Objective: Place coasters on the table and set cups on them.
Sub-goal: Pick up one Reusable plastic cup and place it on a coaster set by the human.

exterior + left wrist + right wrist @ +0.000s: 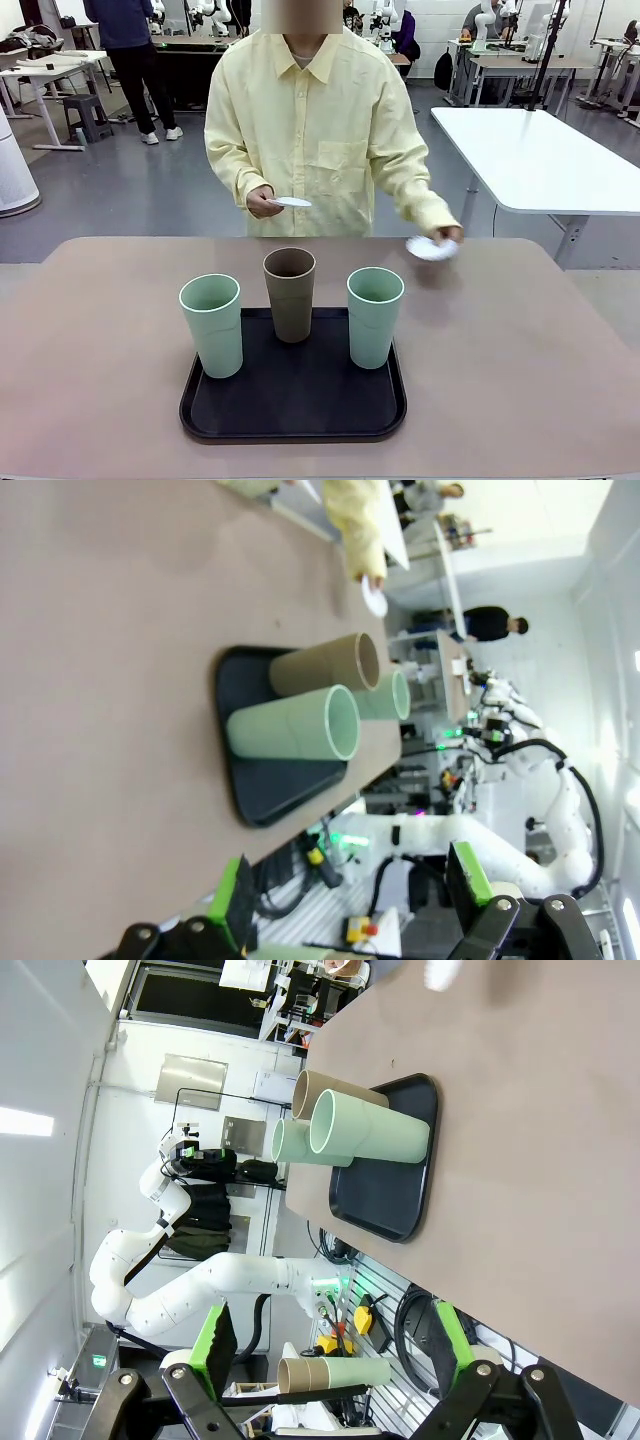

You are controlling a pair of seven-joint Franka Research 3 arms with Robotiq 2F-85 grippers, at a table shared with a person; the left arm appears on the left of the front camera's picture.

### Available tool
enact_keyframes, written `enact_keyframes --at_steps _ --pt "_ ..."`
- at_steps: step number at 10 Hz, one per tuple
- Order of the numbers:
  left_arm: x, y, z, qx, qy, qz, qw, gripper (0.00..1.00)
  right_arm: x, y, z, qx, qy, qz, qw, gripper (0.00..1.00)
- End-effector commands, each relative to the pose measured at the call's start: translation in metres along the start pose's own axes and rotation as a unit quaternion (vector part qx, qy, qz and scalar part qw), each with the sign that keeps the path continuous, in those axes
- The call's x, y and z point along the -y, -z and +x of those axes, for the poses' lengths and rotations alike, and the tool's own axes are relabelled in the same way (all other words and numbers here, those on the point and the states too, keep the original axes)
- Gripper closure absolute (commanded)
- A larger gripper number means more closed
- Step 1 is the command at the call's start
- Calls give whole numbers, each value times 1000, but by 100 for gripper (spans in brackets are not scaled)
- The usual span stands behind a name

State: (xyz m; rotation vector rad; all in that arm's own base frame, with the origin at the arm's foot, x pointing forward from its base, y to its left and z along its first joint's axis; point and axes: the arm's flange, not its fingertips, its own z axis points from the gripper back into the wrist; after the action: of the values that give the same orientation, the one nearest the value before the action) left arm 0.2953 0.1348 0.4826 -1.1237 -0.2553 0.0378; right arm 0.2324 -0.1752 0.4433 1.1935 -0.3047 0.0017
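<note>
**Both grippers wide open, cups wait on the tray**

The left gripper (350,875) has its two green fingers far apart, and nothing is between them; it hangs back by the near edge of the table (110,680), well away from the cups. The right gripper (332,1338) is spread wide too and holds nothing.

Farther out, a black tray (300,415) lies on the table near the robot; three cups stand up straight on it. The brown cup (290,295) is in the middle at the back; the left mint cup (212,325) and the right mint cup (374,317) stand on each side of it, apart from each other.

At the far side stands a person in a yellow shirt. One hand (262,202) holds a white coaster (291,202) flat by the body; the other hand (447,235) holds a second coaster (430,248) low over the table's far edge; I cannot tell if it touches the top.
</note>
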Motion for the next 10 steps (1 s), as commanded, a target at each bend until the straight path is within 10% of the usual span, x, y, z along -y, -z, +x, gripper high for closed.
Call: enact_keyframes --at_steps 1,10 --pt "0 0 1 3 5 -9 1000 0 -1 -1 1 4 2 6 1000 0" --pt "0 0 1 3 5 -9 1000 0 -1 -1 1 4 2 6 1000 0"
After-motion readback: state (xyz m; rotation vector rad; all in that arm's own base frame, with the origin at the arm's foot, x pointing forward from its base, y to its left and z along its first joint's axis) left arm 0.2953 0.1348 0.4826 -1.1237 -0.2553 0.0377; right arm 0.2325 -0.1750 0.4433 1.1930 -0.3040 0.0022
